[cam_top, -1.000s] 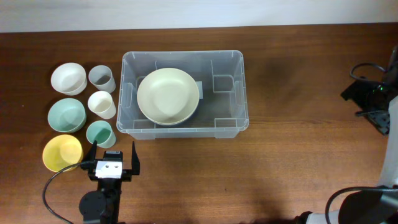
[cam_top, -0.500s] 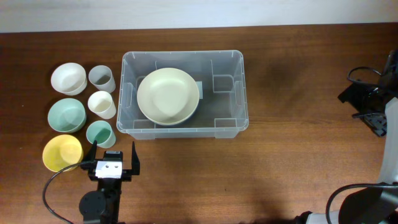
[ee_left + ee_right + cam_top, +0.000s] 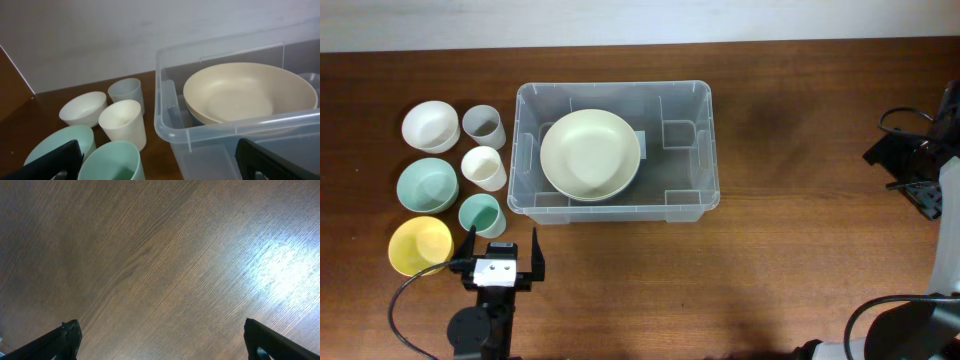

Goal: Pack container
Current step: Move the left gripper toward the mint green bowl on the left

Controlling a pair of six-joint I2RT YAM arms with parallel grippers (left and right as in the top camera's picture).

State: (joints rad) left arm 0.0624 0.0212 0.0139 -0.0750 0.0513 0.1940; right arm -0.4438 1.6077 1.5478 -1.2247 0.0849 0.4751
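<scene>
Six small vessels stand in two columns on the table (image 3: 770, 280), left of the container (image 3: 612, 87): a white bowl (image 3: 430, 126), a grey cup (image 3: 483, 124), a green bowl (image 3: 427, 185), a cream cup (image 3: 484, 167), a teal cup (image 3: 480, 214) and a yellow bowl (image 3: 420, 245). The container sits mid-table toward the far edge. It holds a stack of large bowls, a cream one on top, in its left half; its right half is bare.

Change over the last second: almost none. Neither the vessels nor the container show any displacement. The left gripper (image 3: 502, 243) remains parked just on the near side of the teal cup, jaws spread wide, holding nothing. The only visible difference is at the right edge of the overhead view, where the right arm (image 3: 910, 170) appears to shift slightly. The movement is small and partly cropped, so its direction is uncertain. The right gripper (image 3: 162, 342) faces bare wood, jaws spread wide and empty.

Consequence for the task: packing is at an early stage and currently idle. More than one item is in; six remain outside. The teal cup, directly ahead of the left gripper, is the likely next pick.
</scene>
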